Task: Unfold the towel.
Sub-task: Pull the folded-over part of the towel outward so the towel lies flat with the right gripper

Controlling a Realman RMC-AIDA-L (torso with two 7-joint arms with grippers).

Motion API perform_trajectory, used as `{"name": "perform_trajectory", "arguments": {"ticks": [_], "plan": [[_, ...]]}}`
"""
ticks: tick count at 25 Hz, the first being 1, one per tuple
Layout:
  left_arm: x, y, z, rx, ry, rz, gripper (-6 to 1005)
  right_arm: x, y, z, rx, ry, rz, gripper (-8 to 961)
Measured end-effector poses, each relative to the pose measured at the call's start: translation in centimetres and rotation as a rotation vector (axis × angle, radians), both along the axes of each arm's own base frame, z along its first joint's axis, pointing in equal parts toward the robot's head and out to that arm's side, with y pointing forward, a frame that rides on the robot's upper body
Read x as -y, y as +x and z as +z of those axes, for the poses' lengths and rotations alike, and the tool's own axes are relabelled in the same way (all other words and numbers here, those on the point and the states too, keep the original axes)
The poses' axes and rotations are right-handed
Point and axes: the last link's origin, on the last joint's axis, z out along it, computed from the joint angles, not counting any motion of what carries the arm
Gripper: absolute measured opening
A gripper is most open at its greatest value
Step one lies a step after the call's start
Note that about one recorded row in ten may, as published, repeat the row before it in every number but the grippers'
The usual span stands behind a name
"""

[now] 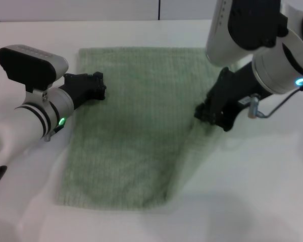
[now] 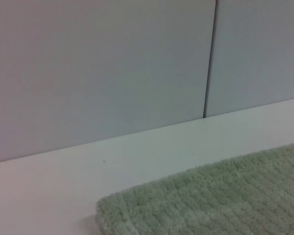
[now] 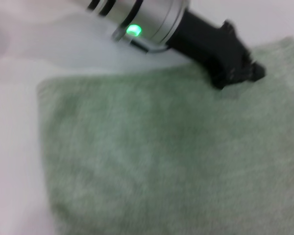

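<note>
The pale green towel (image 1: 136, 126) lies on the white table (image 1: 252, 176), wide at the far edge and narrower toward me. A raised crease runs along its right side from my right gripper down to the near edge. My left gripper (image 1: 97, 88) rests on the towel's left edge near the far corner; it also shows in the right wrist view (image 3: 237, 71), tips on the cloth. My right gripper (image 1: 206, 115) is raised above the table at the towel's right edge and looks shut on the cloth there. The left wrist view shows only a towel corner (image 2: 210, 200), the table and the grey wall.
A grey wall (image 2: 98, 68) with a vertical seam stands behind the table's far edge. Bare white table (image 1: 35, 30) surrounds the towel on all sides. A thin cable loop (image 1: 272, 108) hangs from my right arm.
</note>
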Motion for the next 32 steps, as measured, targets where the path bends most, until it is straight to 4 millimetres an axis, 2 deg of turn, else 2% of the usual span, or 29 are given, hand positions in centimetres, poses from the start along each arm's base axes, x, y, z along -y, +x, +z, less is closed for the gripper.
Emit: {"name": "perform_trajectory", "arguments": {"ticks": [9, 16, 23, 32], "plan": [[0.0, -0.1, 0.0, -0.007, -0.003, 0.005, -2, 0.5, 1.2, 0.0, 0.082, -0.044, -0.001, 49], [-0.1, -0.1, 0.0, -0.007, -0.002, 0.007, -2, 1.6, 2.7, -2.0, 0.148, -0.118, -0.062, 65], [-0.2, 0.1, 0.1, -0.007, -0.001, 0.003, -2, 2.2, 4.1, -3.0, 0.215, -0.137, -0.111, 80], [-0.3, 0.1, 0.1, -0.008, 0.000, 0.001, -2, 1.9, 4.1, -3.2, 0.220, -0.119, -0.104, 101]]}}
